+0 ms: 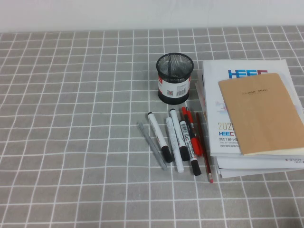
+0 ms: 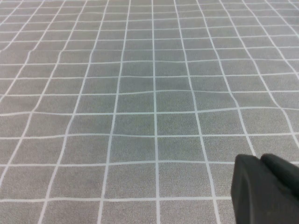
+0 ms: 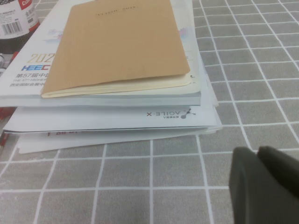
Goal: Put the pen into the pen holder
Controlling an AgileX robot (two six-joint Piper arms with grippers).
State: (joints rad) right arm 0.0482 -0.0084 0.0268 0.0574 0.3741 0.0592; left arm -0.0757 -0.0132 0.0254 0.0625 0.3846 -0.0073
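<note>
Pen (image 1: 158,135) before holder (image 1: 175,76); left claw (image 2: 266,191) over cloth (image 2: 140,93), right claw (image 3: 266,186) beside books (image 3: 117,107).

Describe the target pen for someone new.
Left gripper hovers over bare cloth, right gripper beside the book stack. In front of the pen holder lies a row of pens. The pen is second from left: plain white barrel, black cap, no print.

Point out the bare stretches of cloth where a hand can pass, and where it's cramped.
The checked cloth left of the pen holder and the thin clear-grey pen is bare, as is the near strip below the pens. It is crowded between the pen, the other markers and the book stack. Left gripper hovers over bare cloth; right gripper hovers beside the stack.
</note>
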